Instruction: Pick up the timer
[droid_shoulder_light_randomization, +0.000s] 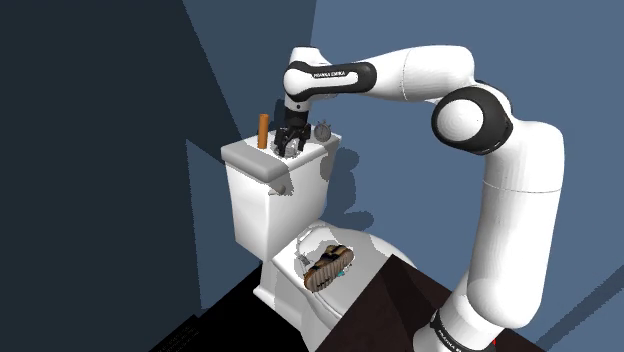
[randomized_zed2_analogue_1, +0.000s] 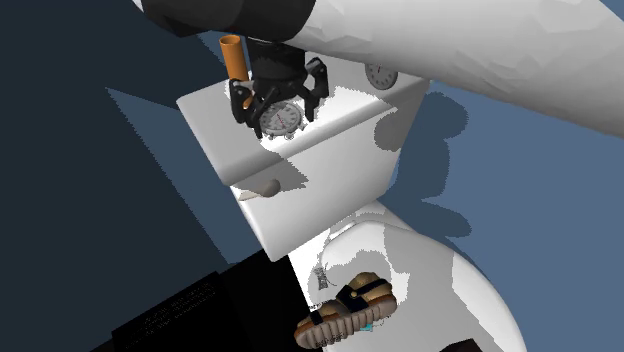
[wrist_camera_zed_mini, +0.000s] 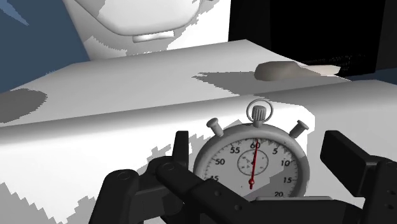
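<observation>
Centring is what matters at this step, as I read it. The timer (wrist_camera_zed_mini: 251, 164), a silver stopwatch with a white dial and a red hand, lies face up on the white toilet tank lid (randomized_zed2_analogue_1: 345, 108), and the jaws are spread, one finger (wrist_camera_zed_mini: 181, 151) on each side of its case. In the wrist view that finger sits just beside the rim, while the other stands a little apart, so nothing is pinched yet and the timer is not lifted.

To close well, I would nudge the hand sideways until both gaps look equal. Otherwise the nearer finger will probably push the round case across the smooth lid before the far one arrives. I would also check that the fingertips are low enough to meet the case at its widest part, not up on the curved bezel, where a round body tends to squirt out. The crown and the two side buttons point away from the hand, so they should not foul the pads.

Close slowly, then lift straight up. An orange cylinder (randomized_zed2_analogue_1: 234, 58) stands near on the lid, and a second small dial (randomized_zed2_analogue_1: 380, 75) rests farther along it; I judge neither should be touched.
</observation>
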